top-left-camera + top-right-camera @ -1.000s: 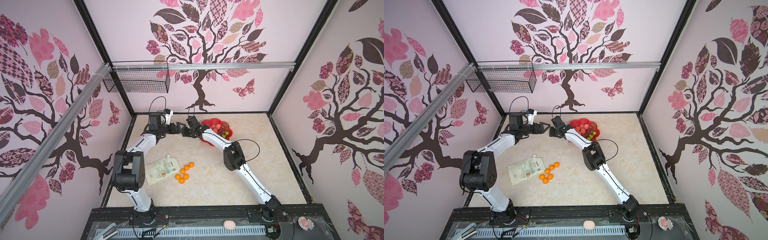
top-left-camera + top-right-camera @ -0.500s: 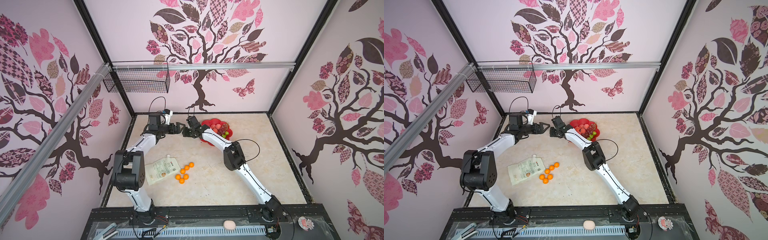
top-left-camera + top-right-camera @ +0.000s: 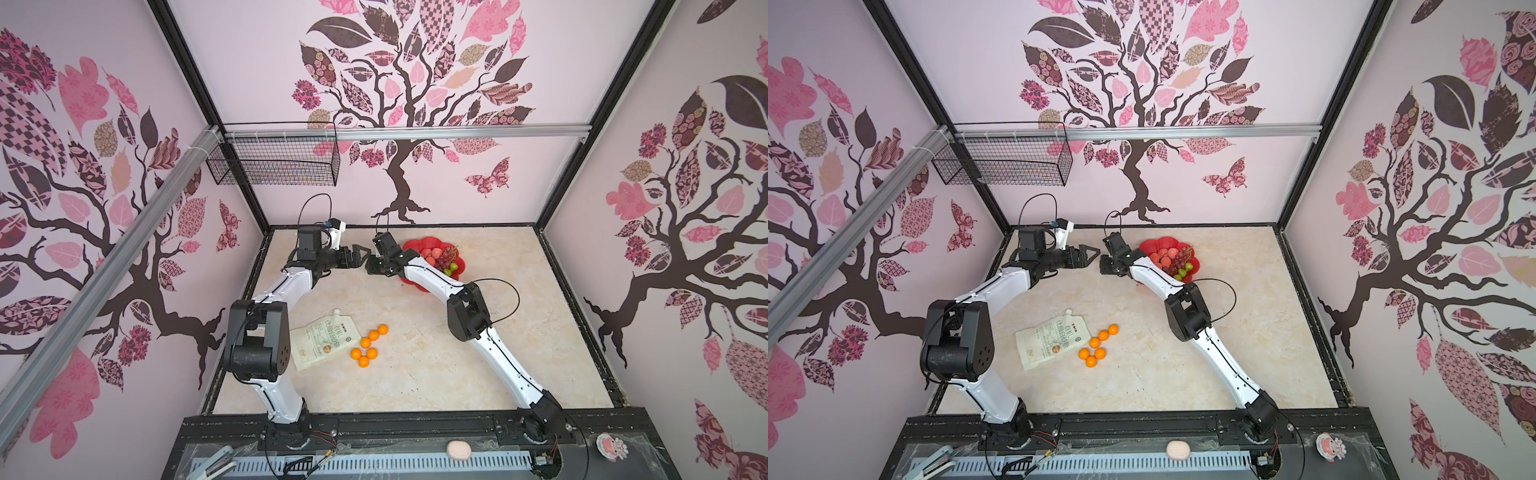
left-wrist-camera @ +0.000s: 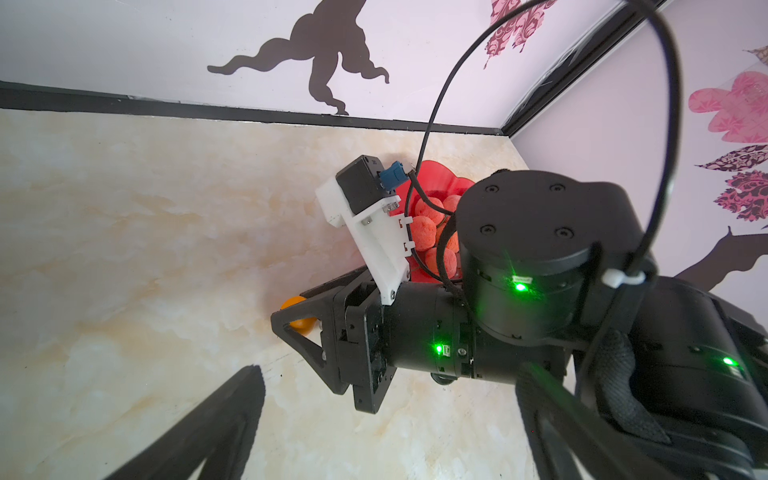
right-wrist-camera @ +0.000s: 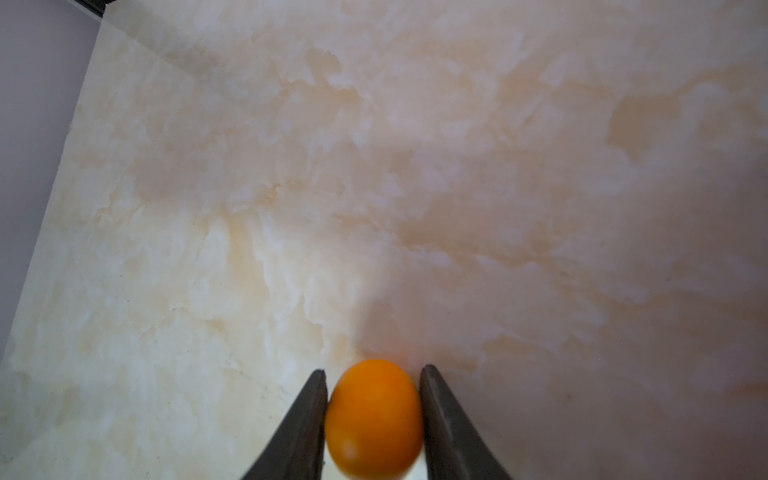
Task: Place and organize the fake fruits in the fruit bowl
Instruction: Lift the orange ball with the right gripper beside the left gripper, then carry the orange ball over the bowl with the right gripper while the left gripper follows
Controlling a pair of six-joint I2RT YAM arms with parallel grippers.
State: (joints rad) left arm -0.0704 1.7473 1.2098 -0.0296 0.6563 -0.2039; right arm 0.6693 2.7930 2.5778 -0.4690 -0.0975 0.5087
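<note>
Right wrist view, entry one: right fingers [image 5: 309, 424], two dark, tapered, matte blades, drawn in narrow against both sides of one orange [image 5: 374, 419], which is smooth, glossy, round and slightly blurred. Whether it rests on the surface [image 5: 415, 166] or hangs clear of it cannot be told

Left wrist view: left fingers [image 4: 232, 424], black, angular and open-framed, spread wide with nothing between them. In both top views their tips are near the right fingers but apart from them, towards the back wall

Fruit bowl [image 3: 415, 244]: glossy red plastic, shallow, scalloped like a flower. It stands at the back of the surface, partly under the right forearm. Contents:
- peaches [image 3: 432, 253], pink-red, rough matte skin
- grape bunch [image 3: 445, 258], dark purple-red beads
- pears [image 3: 452, 268], small, green, shiny

Loose oranges [image 3: 365, 342]: six smooth spheres, clustered at the front left of the surface, well apart from the bowl

Pouch [image 3: 322, 340]: flat, white, printed, spouted, lying just beside the cluster

Surface: cream marble pattern, polished

Wire basket [image 3: 274, 166]: black mesh, hung on the back rail
</note>
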